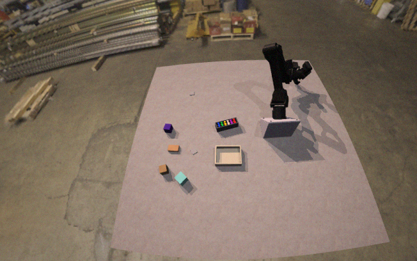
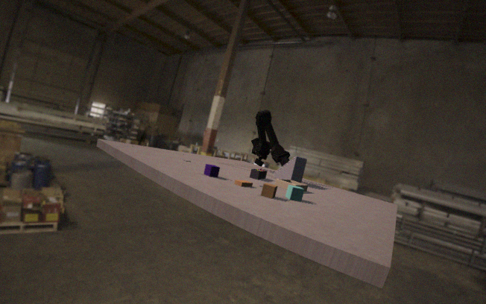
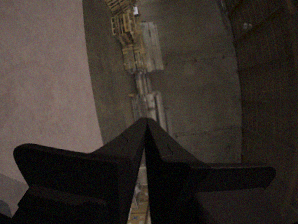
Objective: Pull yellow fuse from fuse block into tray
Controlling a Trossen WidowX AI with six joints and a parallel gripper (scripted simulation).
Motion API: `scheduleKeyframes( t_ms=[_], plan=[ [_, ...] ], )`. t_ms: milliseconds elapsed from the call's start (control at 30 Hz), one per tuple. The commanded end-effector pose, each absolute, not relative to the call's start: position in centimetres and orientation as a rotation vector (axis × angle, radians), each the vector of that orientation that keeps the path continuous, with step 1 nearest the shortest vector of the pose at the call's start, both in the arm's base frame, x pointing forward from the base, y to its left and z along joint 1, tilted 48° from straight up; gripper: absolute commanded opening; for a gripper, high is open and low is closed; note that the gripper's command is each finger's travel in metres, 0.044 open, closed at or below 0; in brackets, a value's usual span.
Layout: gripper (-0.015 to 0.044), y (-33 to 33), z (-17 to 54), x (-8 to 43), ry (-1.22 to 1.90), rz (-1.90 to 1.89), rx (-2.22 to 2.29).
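Clenched on nothing, gripper (image 3: 143, 137) up beside the arm (image 1: 277, 71), well away from the yellow fuse (image 1: 226, 122) seated in the fuse block (image 1: 226, 125), tray (image 1: 228, 155) farther off beyond it.

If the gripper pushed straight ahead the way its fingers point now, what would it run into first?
Nothing on the mat, it seems: the shut gripper points past the mat's edge toward the warehouse floor and distant racks. The fuse block lies elsewhere. Depth is uncertain.
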State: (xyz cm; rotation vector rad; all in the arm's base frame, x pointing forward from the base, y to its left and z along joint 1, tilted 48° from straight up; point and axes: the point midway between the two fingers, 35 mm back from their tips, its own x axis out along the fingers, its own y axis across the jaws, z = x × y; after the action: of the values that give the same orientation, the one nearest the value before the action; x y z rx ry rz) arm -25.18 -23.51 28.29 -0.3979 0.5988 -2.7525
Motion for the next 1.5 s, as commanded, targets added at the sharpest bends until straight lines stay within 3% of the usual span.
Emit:
scheduleKeyframes(
  t_ms=[0,67,367,800,1167,1467],
  plan=[
    [0.0026,-23.5,28.3,-25.2,0.597,-2.752,-0.398],
    [0.0065,-23.8,28.7,-25.0,0.58,-2.749,-0.403],
    [0.0065,-27.5,32.9,-21.5,0.389,-2.656,-0.452],
    [0.0065,-34.2,37.3,-5.3,0.11,-2.098,-0.465],
    [0.0065,-34.8,36.0,9.5,0.28,-1.619,-0.464],
    [0.0065,-31.1,32.6,20.3,0.415,-1.244,-0.451]
  ],
)
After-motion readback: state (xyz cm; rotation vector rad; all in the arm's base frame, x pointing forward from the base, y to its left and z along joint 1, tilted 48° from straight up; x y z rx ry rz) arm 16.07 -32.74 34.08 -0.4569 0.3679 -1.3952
